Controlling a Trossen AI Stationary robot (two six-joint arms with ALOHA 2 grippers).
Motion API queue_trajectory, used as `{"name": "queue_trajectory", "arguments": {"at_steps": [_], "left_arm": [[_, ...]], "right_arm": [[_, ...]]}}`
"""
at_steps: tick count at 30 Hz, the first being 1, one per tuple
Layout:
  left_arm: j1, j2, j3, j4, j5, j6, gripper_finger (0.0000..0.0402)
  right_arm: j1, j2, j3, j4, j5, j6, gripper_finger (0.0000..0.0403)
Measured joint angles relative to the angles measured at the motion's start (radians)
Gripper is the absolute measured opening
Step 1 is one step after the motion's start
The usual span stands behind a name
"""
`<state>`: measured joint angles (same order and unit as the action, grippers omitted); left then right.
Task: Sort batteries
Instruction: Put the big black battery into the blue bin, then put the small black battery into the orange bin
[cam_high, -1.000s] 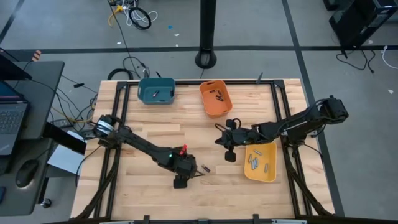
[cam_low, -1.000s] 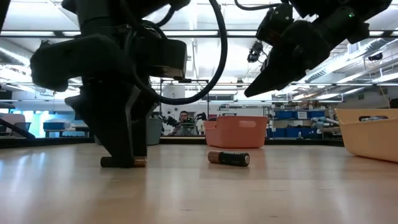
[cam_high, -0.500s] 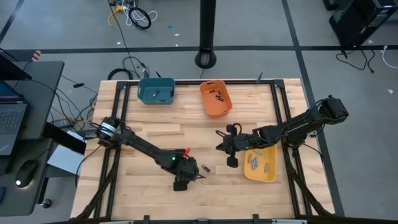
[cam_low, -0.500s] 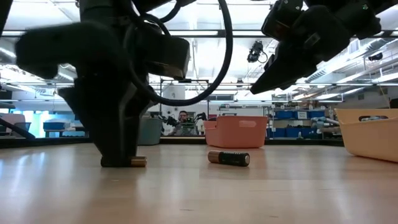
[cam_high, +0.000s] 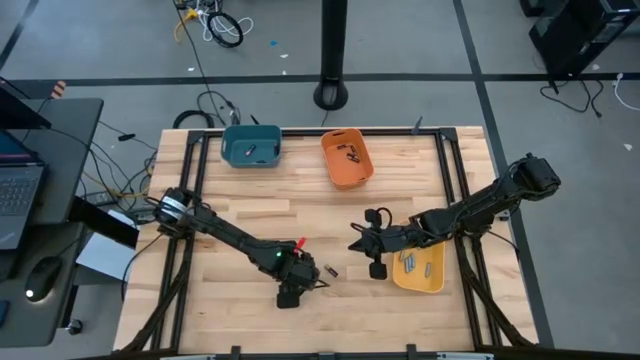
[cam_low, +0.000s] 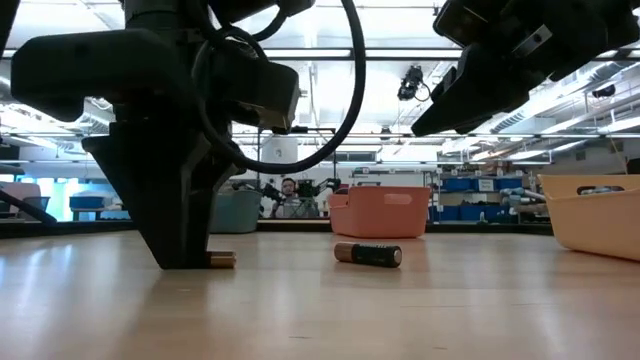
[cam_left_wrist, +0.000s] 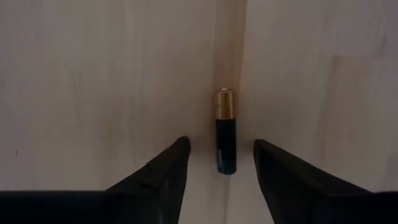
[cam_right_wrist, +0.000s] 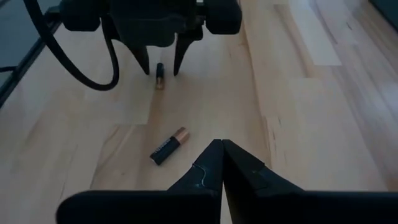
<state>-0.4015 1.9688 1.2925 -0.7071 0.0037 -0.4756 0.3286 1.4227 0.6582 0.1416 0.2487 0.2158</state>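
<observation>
The left gripper (cam_high: 289, 297), at the table's six o'clock, straddles a small battery (cam_left_wrist: 226, 130) with jaws spread, ungrasped. Next it likely must close squarely. The right gripper (cam_right_wrist: 221, 163), clenched empty, hovers near a larger battery (cam_high: 329, 270) at its eight o'clock.

High view: we look straight down on the whole bench (cam_high: 250, 215). Low view: level at bench height, close. Wrist views: near; both share one battery (cam_left_wrist: 226, 138).
</observation>
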Motion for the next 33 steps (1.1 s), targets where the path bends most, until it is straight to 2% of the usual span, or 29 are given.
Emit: {"name": "queue_trajectory", "arguments": {"at_steps": [4,9,16,23,27,33], "left_arm": [[0.000,-0.002,-0.013,0.002,-0.006,-0.001,0.0165],[0.001,-0.003,-0.034,0.028,-0.016,0.005,0.0107],[-0.003,-0.003,-0.052,0.056,-0.022,0.053,0.0035],[-0.014,-0.002,-0.054,0.072,-0.086,0.084,0.0026],[-0.032,-0.002,-0.055,0.085,-0.150,0.103,0.0024],[-0.046,-0.002,-0.056,0.107,-0.215,0.104,0.0024]], "right_arm": [[0.006,0.000,0.000,0.000,0.017,0.017,0.0022],[0.021,0.006,0.000,0.018,0.019,0.028,0.0017],[0.038,0.120,0.000,0.191,-0.038,0.025,0.0024],[0.038,0.271,0.000,0.373,-0.052,0.032,0.0026],[0.039,0.325,0.026,0.411,-0.052,0.044,0.0030],[0.039,0.399,0.098,0.414,-0.052,0.035,0.0066]]}}
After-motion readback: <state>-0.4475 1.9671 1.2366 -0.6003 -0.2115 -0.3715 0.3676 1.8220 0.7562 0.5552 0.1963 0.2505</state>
